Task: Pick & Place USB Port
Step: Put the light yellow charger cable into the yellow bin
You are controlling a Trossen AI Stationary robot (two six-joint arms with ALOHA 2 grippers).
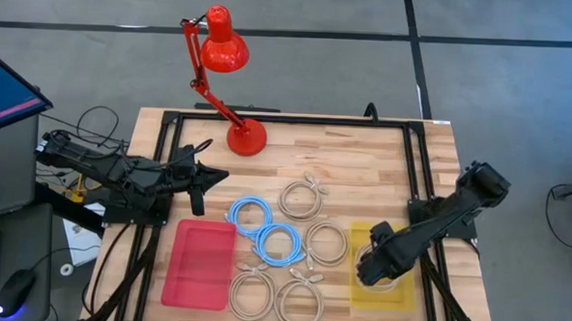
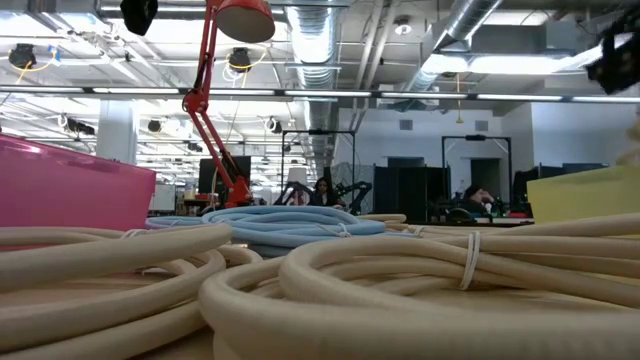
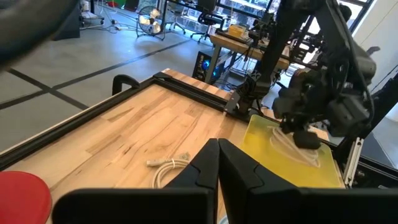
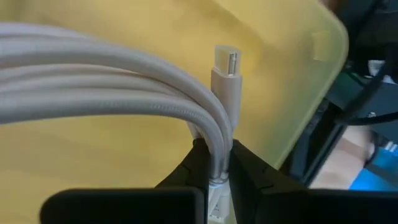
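Observation:
My right gripper (image 1: pixel 373 269) is down over the yellow tray (image 1: pixel 406 293) at the table's right near corner, shut on a coiled white USB cable (image 4: pixel 112 87). The cable's plug (image 4: pixel 226 68) sticks up past the fingers. My left gripper (image 1: pixel 206 176) waits shut at the table's left side, high over the wood beyond the pink tray (image 1: pixel 199 263). Several more white coils (image 1: pixel 304 198) and two blue coils (image 1: pixel 264 229) lie flat on the wood mid-table. My right gripper pinches the white coil's bundled strands (image 4: pixel 214 134) between its two fingers, just beside the plug end. It comes from above, pointing down, with the fingers across the strands. The loops spread out over the yellow tray (image 4: pixel 124 162); whether they rest on it I cannot tell.
A red desk lamp (image 1: pixel 233 81) stands at the far edge, left of middle. The black frame rails (image 1: pixel 288 120) run along the table's edges. A loose white cable end (image 3: pixel 168 163) lies on bare wood between the arms. Beyond the table there are monitors and cables on the left.

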